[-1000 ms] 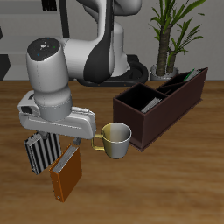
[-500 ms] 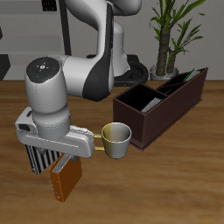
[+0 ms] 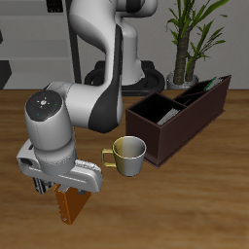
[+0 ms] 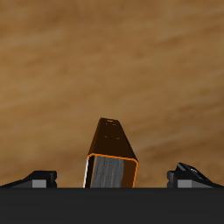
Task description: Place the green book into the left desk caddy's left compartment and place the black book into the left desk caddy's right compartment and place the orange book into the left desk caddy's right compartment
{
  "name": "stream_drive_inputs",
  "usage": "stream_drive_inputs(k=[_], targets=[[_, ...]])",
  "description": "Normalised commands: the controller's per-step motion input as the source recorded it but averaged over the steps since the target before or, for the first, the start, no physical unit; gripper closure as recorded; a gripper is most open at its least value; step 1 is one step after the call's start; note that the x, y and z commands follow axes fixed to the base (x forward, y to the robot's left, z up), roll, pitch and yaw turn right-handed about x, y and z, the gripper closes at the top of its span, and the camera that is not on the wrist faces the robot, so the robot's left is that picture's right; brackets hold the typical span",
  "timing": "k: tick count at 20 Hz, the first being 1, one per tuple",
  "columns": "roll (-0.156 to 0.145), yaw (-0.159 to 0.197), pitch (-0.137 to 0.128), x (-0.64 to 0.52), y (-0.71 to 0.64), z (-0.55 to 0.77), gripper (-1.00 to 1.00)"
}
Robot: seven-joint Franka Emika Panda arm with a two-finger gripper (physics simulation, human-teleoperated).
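Low in the exterior frame, near the front edge, the orange book (image 3: 72, 203) stands upright beneath the gripper (image 4: 112, 179); jaws spread wide astride it, holding nothing; stiff, light, best pinched across its covers; farther back waits the left desk caddy (image 3: 190, 122).

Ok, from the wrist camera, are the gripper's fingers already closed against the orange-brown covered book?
No: the orange-brown covered book stands between the gripper fingertips, with open tabletop showing on both sides of it.
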Motion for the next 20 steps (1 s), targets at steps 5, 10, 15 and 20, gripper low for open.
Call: stream_drive_inputs(k=[5, 10, 15, 20], targets=[[-0.006, -0.025, 0.026, 0.0, -0.04, -0.44, 1.0], [0.016, -0.029, 0.022, -0.11, 0.12, -0.19, 1.0], [-0.003, -0.011, -0.052, -0.21, 0.03, 0.4, 1.0], [-0.019, -0.005, -0.067, -0.28, 0.06, 0.62, 1.0]])
